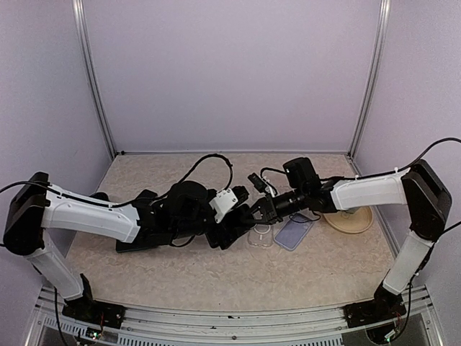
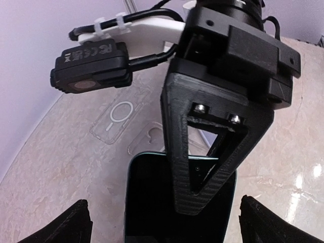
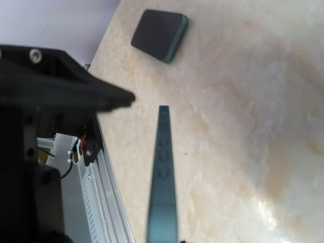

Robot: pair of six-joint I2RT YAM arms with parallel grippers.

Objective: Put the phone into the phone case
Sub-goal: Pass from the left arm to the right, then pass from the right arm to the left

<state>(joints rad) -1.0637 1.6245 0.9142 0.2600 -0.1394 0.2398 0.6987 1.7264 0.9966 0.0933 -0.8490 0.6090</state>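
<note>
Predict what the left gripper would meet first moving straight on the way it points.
Probably the dark teal phone, clamped in the right gripper, directly ahead of the open left gripper; depth is unclear.

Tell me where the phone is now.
Left wrist view, bottom centre: the phone is pinched in the right gripper, between the fingers of the open left gripper, with the clear case on the table just beyond it.

Teal-edged black phone (image 2: 147, 202) — clear case (image 2: 119, 115) — beige marbled table (image 2: 50, 177)

Right tool (image 2: 200, 197) and phone (image 2: 147, 197) block reach to case (image 2: 121, 119)
</note>
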